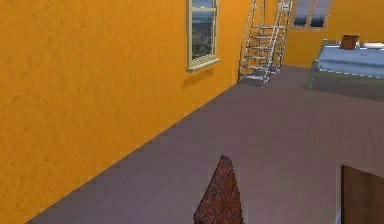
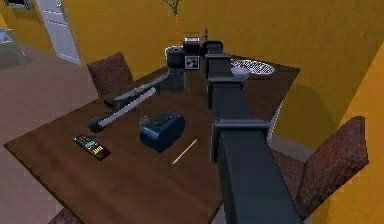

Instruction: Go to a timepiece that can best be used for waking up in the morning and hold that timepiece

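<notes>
Tool (image 2: 180,57) open near middle of table, not holding anything

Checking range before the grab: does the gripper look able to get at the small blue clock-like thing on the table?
Probably yes: the gripper sits right by the clock-like thing, with nothing seen between them.

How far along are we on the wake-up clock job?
Done: the robot is at the dark table, with its arm stretched across it. In hand: the pincer is open beside a small blue thing, likely the alarm clock, in the middle of the table. Left: a sure hold. That thing sits at table level, and the pincer holds nothing.
</notes>
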Robot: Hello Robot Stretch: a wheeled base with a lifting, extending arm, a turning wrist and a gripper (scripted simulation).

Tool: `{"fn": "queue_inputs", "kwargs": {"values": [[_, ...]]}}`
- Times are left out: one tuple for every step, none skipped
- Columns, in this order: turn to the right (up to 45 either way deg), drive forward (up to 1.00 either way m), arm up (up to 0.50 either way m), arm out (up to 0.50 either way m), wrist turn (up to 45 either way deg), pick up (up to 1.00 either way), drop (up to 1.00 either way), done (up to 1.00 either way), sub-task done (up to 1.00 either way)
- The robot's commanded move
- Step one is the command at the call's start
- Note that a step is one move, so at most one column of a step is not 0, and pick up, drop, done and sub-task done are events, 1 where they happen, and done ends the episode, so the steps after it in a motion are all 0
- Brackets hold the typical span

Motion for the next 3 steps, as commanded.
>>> {"fn": "queue_inputs", "kwargs": {"values": [[0.0,0.00,0.00,0.00,45.0,0.00,0.00,0.00,0.00],[0.0,0.00,0.00,0.00,9.0,0.00,0.00,0.00,0.00],[0.0,0.00,-0.28,0.00,0.0,0.00,0.00,0.00,0.00]]}}
